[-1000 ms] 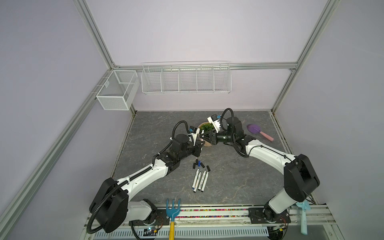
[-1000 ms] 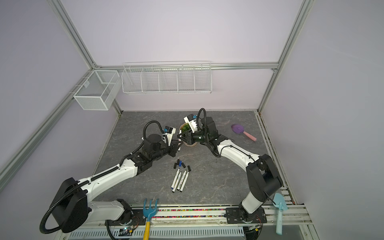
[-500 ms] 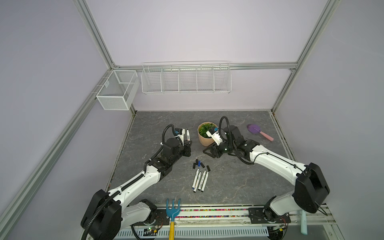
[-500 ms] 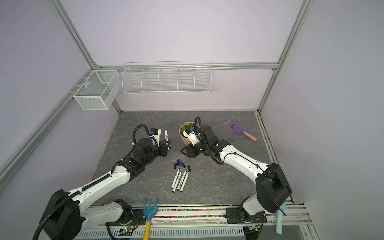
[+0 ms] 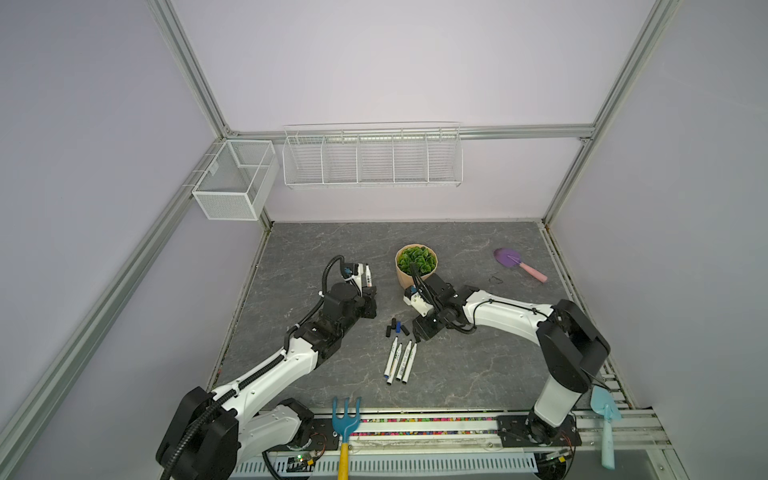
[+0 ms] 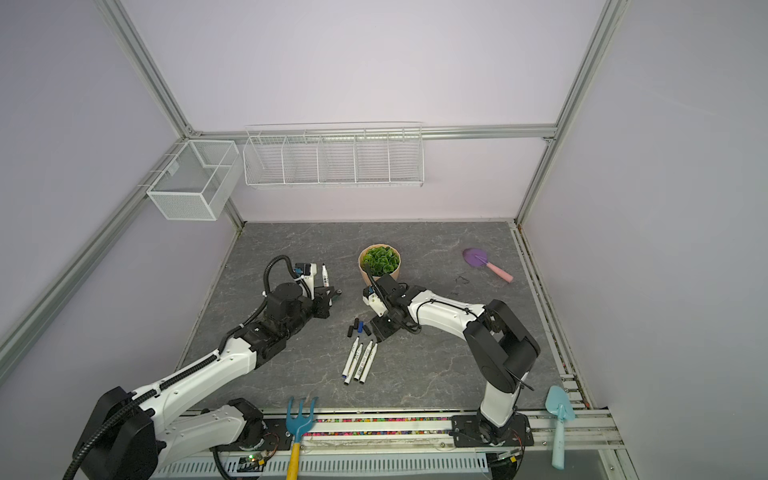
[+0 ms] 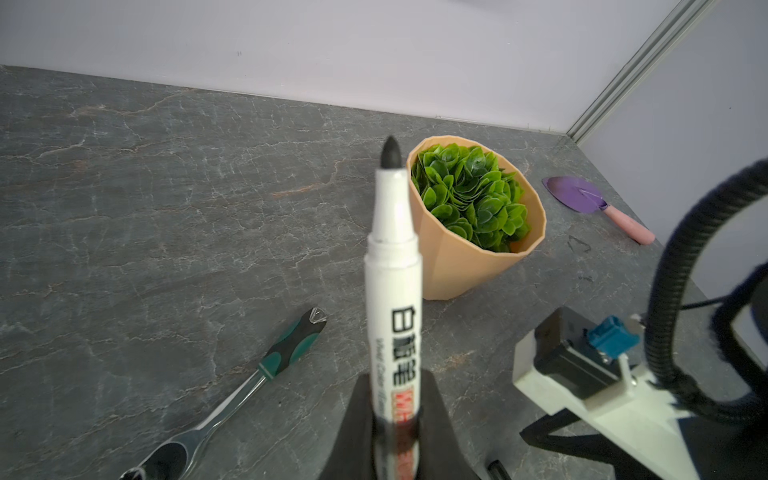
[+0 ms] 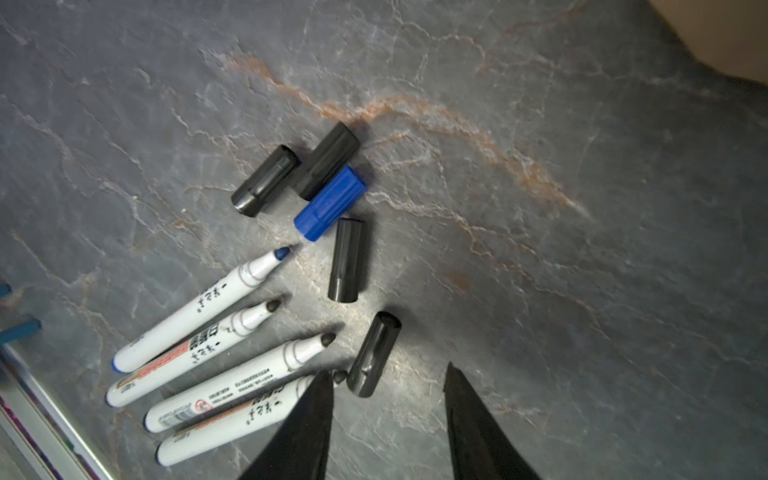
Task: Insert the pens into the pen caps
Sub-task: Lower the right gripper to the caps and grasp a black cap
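**Left gripper point(image 7: 395, 415) clamped on held pen point(image 7: 392, 291), right gripper point(image 8: 390, 372) open by the pen caps point(image 5: 397, 326)**

Left: jaws closed low on the barrel, uncapped black tip pointing up, clear of the table point(image 5: 316, 249). In both top views it sits at 10 o'clock from the caps. Green-handled wrench point(image 7: 232, 399) lies flat on the table beside it.

Mid-table: four pens point(image 5: 400, 360) side by side, uncapped, tips toward 12 o'clock. One tip is blue, three are black. Caps are loose and bunched at 12 o'clock of that row: four black plus one blue cap point(image 8: 330, 203).

Right: jaws apart, gripping nothing, low at 1 o'clock of the row. Nearest black cap point(image 8: 374, 353) lies just beside one finger point(image 8: 313, 415); contact unclear.

Plant pot point(image 5: 415, 266) at 12 o'clock of the caps. Purple trowel point(image 5: 509, 258) at 2 o'clock, well apart.
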